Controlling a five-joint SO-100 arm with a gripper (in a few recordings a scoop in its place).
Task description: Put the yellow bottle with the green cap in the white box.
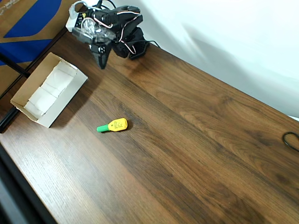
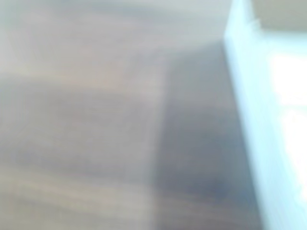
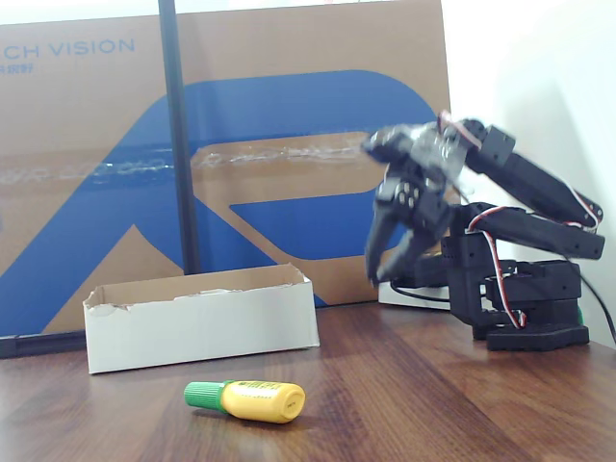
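Note:
The yellow bottle with the green cap (image 1: 113, 125) lies on its side on the wooden table, cap pointing left; the fixed view has the bottle (image 3: 245, 399) in front of the white box (image 3: 202, 327). The box (image 1: 70, 99) stands at the table's left edge, empty. My gripper (image 1: 102, 60) hangs above the table at the back, right of the box's far end and well away from the bottle. In the fixed view the gripper (image 3: 385, 271) points down, blurred, its fingers a little apart with nothing between them. The blurred wrist view has the box's white wall (image 2: 244, 96) at its right.
A large brown-and-blue carton (image 3: 289, 144) stands behind the table, with a black pole (image 3: 178, 135) in front of it. The arm's base (image 3: 525, 298) sits at the back. A black cable (image 1: 291, 140) lies at the right edge. Bare wood stretches to the bottle's right.

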